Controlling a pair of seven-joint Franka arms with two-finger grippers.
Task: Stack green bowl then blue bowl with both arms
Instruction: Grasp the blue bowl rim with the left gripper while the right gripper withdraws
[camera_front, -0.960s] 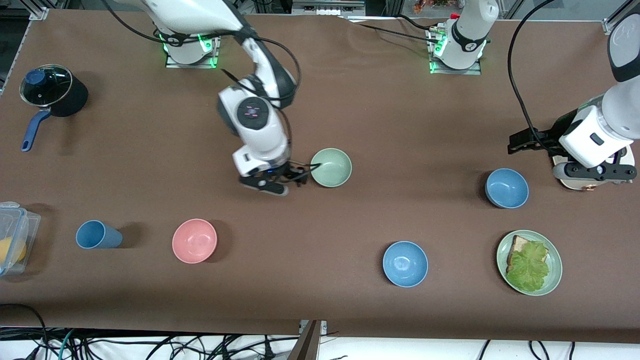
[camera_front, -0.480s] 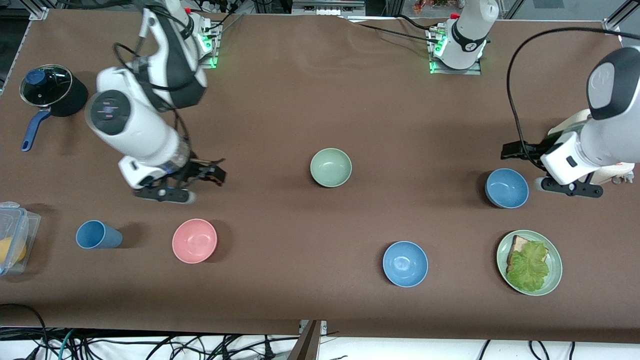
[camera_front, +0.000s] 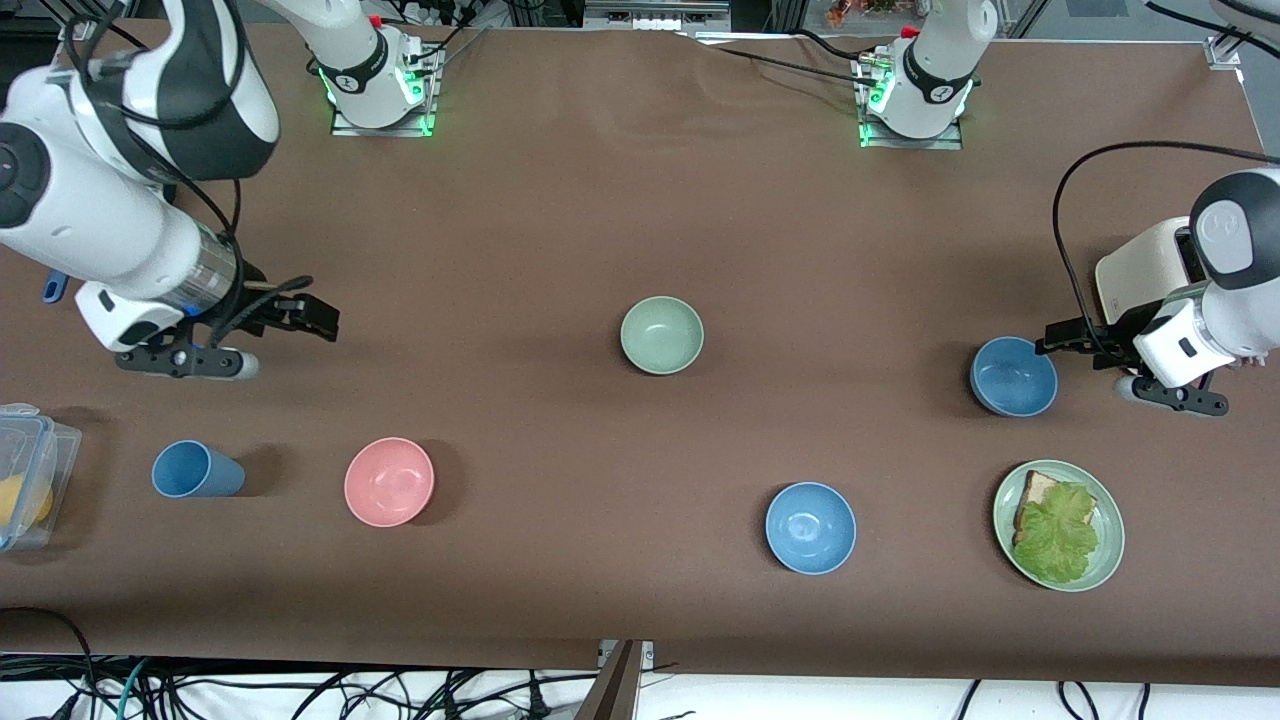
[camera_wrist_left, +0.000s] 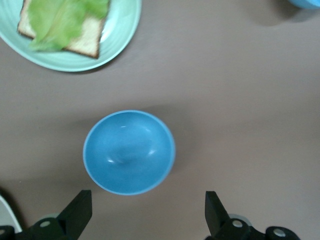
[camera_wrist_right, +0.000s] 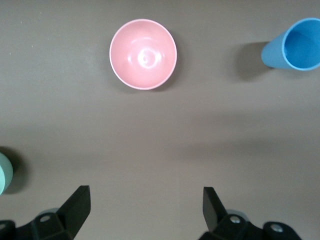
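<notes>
The green bowl (camera_front: 661, 335) stands alone at the table's middle; its edge shows in the right wrist view (camera_wrist_right: 3, 173). One blue bowl (camera_front: 1013, 375) stands toward the left arm's end. My left gripper (camera_front: 1062, 341) is open and empty, still well above this bowl's height and short of it; in the left wrist view the bowl (camera_wrist_left: 129, 151) lies just ahead of the open gripper (camera_wrist_left: 147, 215). A second blue bowl (camera_front: 810, 527) sits nearer the front camera. My right gripper (camera_front: 300, 318) is open and empty over bare table toward the right arm's end, also seen in its wrist view (camera_wrist_right: 145, 212).
A pink bowl (camera_front: 389, 481) and a blue cup (camera_front: 195, 469) stand near the right gripper. A green plate (camera_front: 1106, 560) of bread and lettuce sits near the blue bowls. A white appliance (camera_front: 1145, 268) stands by the left arm. A clear container (camera_front: 30, 470) is at the edge.
My right gripper has drawn away from the green bowl toward the right arm's end, empty. My left gripper has moved closer to the blue bowl's rim.
</notes>
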